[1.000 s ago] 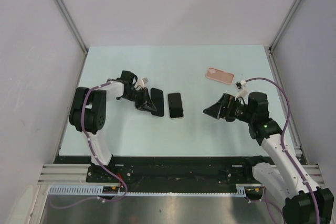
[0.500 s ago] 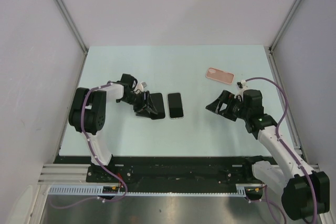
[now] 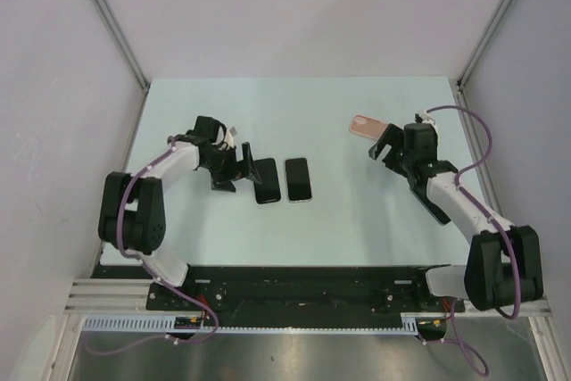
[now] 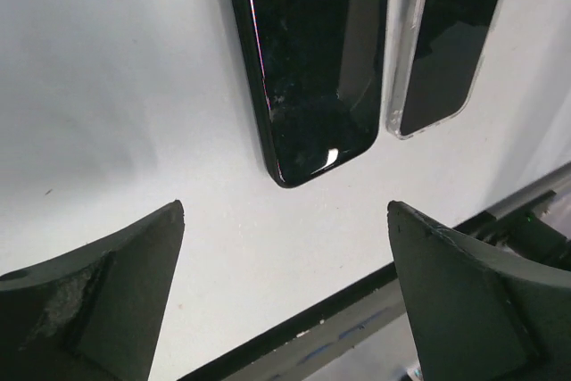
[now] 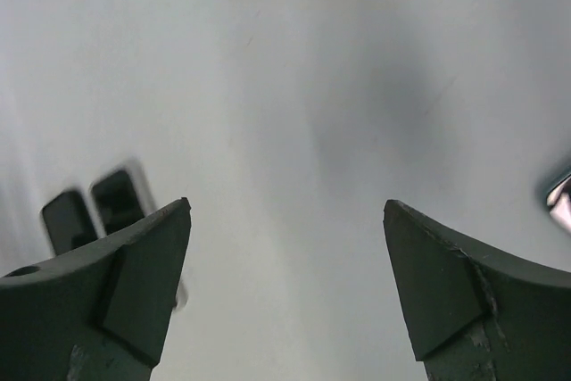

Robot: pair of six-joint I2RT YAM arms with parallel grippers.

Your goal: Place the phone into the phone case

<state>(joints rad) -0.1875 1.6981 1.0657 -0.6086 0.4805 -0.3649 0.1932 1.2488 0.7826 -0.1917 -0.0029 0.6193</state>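
Lying uncased: phone at table centre

Left fingers (image 4: 98, 301), spread wide, sit just at 9 o'clock of the black phone (image 3: 265, 180), which lies flat on the table (image 3: 339, 220). Right fingers (image 5: 464, 292), also spread, hang near the pink case (image 3: 370, 128) at the table's 2 o'clock.

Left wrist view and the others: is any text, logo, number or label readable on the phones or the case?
No text is readable in any view.
The black phone has a dark, blank screen with only glare on it.
The second phone beside it is also dark, with no markings.
The pink case shows no logo or print.
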